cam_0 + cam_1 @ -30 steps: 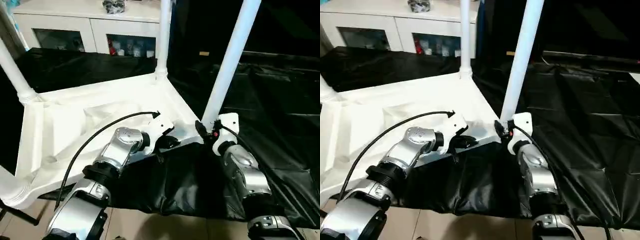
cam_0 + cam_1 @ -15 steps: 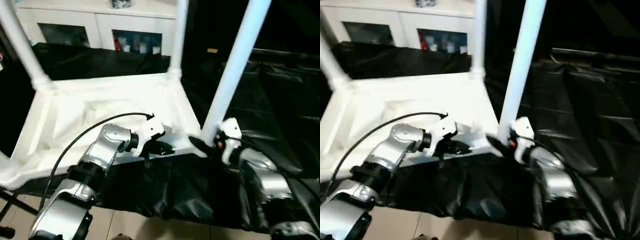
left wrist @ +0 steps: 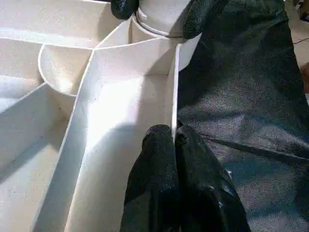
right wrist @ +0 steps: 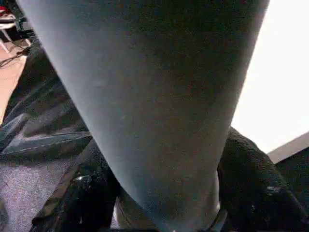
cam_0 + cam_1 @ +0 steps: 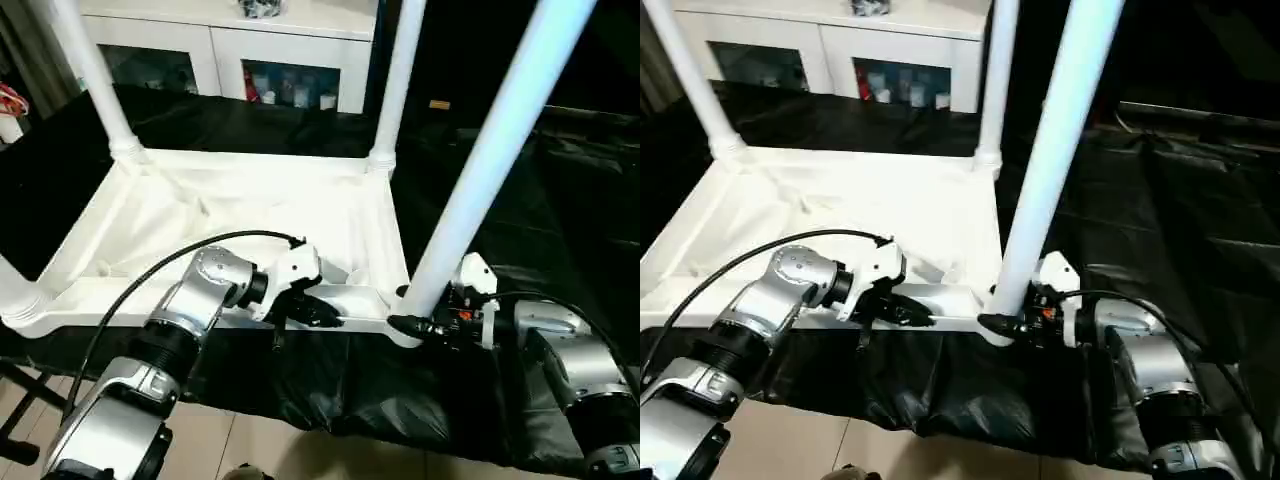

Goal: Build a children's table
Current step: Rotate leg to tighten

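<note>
- The children's table (image 5: 250, 205) lies upside down on the black-covered surface (image 5: 560, 200), ribbed underside up, with all four legs standing in the corner sockets.
- Compared with a second ago, the top is seen squared up towards the robot rather than skewed; the whole picture has also shifted, so part of that change may be due to the camera.
- The right end effector (image 5: 410, 322) has been brought from behind the near-right leg (image 5: 480, 170) to its base, and its fingers are now wrapped around that leg just above the socket, as the left wrist view confirms.
- The left end effector (image 3: 173, 145) is closed on the thin near rim of the top, one finger on each side of the wall, close to the same corner, as it was a second ago.
- This is judged to be the seating or tightening of the last leg, so assembly appears nearly complete; turning the table upright would remain.
- The near edge of the top lies close to the front edge of the surface, so little margin is left there.
- A white cabinet (image 5: 290, 50) stands behind the far legs, limiting room that way.
- Open black covering is seen to the right, the freest space for moving.
</note>
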You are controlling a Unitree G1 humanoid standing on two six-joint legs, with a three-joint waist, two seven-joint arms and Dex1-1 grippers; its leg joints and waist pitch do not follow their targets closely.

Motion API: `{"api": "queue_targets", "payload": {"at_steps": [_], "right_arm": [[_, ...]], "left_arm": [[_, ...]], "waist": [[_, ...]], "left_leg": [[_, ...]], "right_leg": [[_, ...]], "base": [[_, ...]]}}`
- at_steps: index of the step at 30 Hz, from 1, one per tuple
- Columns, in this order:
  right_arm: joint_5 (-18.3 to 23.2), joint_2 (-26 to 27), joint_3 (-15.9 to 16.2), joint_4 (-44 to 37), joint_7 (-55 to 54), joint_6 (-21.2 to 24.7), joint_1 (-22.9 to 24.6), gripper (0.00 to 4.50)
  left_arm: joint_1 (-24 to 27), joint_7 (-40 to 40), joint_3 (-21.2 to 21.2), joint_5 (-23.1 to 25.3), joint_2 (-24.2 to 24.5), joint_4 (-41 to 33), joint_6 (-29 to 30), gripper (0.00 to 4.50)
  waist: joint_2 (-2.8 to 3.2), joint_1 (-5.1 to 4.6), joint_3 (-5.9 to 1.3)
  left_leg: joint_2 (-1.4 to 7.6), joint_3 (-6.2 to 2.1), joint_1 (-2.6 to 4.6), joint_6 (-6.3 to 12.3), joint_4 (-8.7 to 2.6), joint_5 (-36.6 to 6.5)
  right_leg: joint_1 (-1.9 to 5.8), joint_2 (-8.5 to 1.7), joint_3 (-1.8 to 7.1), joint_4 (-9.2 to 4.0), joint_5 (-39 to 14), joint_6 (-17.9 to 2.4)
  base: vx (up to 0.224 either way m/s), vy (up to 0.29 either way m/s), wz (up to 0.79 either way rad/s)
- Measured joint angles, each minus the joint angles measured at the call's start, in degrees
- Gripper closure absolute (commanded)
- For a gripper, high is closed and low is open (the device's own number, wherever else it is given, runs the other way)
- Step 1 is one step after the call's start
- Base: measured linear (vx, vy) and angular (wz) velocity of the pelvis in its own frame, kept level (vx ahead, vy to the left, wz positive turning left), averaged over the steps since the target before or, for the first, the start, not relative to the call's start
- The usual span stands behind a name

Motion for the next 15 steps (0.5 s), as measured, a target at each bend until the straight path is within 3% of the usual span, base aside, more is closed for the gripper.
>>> {"api": "queue_targets", "payload": {"at_steps": [8,11,15], "right_arm": [[0.35,-0.28,0.25,-0.41,1.11,0.72,0.36,2.03],[0.53,1.39,-1.88,-0.92,-2.32,0.43,1.93,2.03],[0.35,6.78,-5.86,0.9,-16.13,-0.76,2.36,2.03]], "left_arm": [[-0.03,-0.39,0.02,-0.57,-0.12,0.73,-0.07,4.5],[-0.36,1.74,0.36,-0.05,-1.13,1.85,-0.35,4.5],[-1.47,9.73,1.29,1.78,-4.01,4.05,0.13,4.5]], "waist": [[0.08,0.2,-0.01],[0.16,0.38,-0.05],[0.18,-0.39,-0.05]], "left_leg": [[0.0,-0.01,-0.04,0.0,0.13,0.0],[0.03,-0.01,0.08,0.0,0.17,0.01],[-0.05,0.01,0.45,0.0,0.23,0.03]], "right_leg": [[0.0,-0.02,0.0,0.05,0.0,0.0],[0.14,-0.03,0.0,0.09,0.0,0.0],[0.36,-0.08,0.14,0.14,-0.06,0.1]], "base": [[0.0,0.0,0.0],[0.0,0.0,0.0],[0.0,0.0,0.0]]}}
